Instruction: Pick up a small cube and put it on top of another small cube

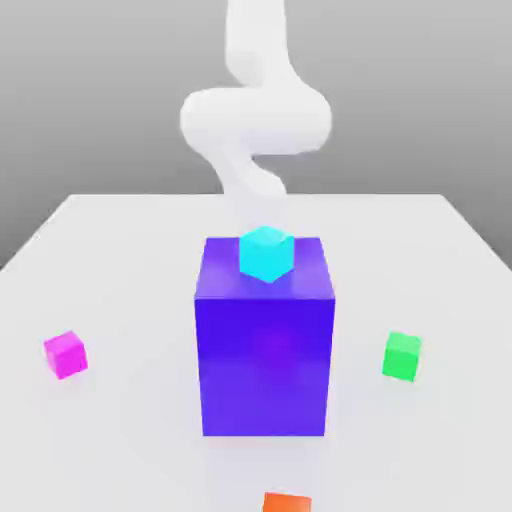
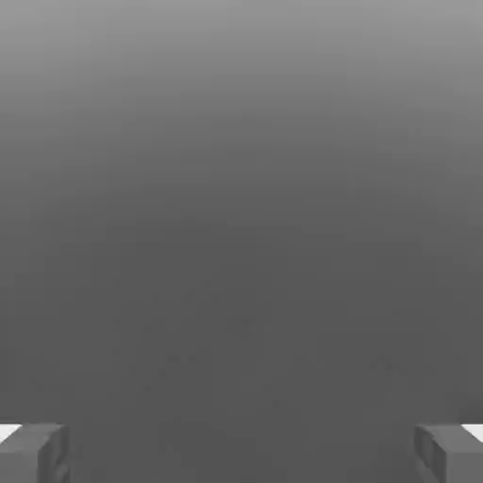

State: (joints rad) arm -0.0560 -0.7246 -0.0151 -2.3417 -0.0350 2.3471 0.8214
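The small magenta cube [image 1: 66,354] rests on the white table [image 1: 120,260] at the exterior view's left, level with the front of a big blue-purple block [image 1: 265,350]. A cyan small cube [image 1: 266,253] sits on top of that block, near the middle of its top. A green small cube [image 1: 402,355] lies on the table at the exterior view's right. My white arm [image 1: 255,120] rises behind the block, far from the magenta cube. In the hand view my gripper [image 2: 241,455] is open, its fingertips [image 2: 36,453] wide apart with nothing between them, against plain grey.
An orange cube [image 1: 287,502] lies at the table's near edge, in front of the big block. The tall block stands in the middle of the table between the arm and the near side.
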